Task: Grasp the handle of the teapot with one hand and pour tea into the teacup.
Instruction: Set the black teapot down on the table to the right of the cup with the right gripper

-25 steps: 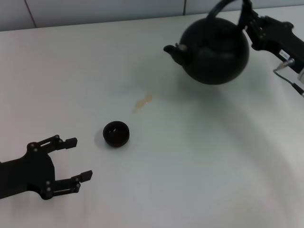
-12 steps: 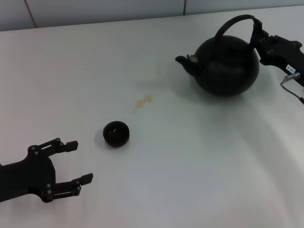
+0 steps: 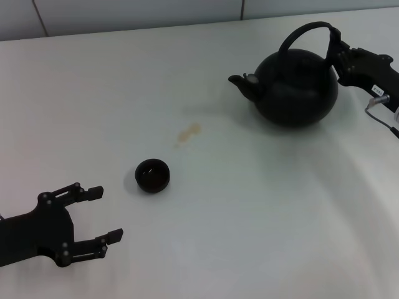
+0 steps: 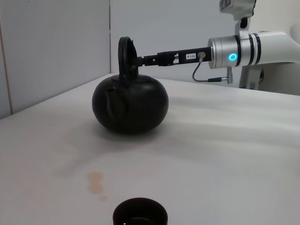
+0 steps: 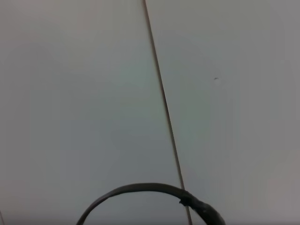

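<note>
Teacup (image 3: 153, 175) sits left of and nearer than teapot (image 3: 295, 89).

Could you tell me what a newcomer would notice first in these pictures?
The big black teapot sits at the table's far right, the right gripper on its arched handle. Nearer, the tiny teacup stands beside a brownish tea spill, with the open left gripper idle near-left.

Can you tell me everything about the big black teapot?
The teapot is round, matte black and far bigger than the cup. It sits upright on the white table, its short spout pointing toward the robot's left. A tall arched handle spans its top, and the right claw is shut on that handle.
</note>
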Robot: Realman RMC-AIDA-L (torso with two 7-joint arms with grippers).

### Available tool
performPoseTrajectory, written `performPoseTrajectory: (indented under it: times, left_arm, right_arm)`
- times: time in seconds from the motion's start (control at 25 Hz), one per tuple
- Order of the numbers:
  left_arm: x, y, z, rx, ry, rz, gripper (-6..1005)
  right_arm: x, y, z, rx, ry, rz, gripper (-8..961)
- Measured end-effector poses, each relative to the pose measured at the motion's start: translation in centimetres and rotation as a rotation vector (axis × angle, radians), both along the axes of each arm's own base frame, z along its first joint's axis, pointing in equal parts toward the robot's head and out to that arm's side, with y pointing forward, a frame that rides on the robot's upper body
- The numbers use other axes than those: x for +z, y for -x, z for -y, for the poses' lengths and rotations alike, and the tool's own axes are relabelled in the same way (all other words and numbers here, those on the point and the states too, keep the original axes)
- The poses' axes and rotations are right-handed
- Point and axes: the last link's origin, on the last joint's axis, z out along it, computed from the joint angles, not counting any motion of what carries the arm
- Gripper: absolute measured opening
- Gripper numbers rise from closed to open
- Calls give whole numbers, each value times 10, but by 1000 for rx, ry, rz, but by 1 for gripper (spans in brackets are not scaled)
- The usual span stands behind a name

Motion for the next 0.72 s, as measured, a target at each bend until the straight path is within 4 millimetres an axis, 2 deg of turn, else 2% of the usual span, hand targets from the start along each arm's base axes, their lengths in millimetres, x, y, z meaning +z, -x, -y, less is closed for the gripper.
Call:
performPoseTrajectory:
  times: [0.52, 0.72]
  left_arm:
    - [-1, -1, -1, -9, -2, 0, 842]
    - [-1, -1, -1, -9, -2, 0, 842]
  right_arm:
    - [-1, 1, -4, -5, 9, 20, 81]
    - [-1, 3, -7, 6, 6, 37, 123]
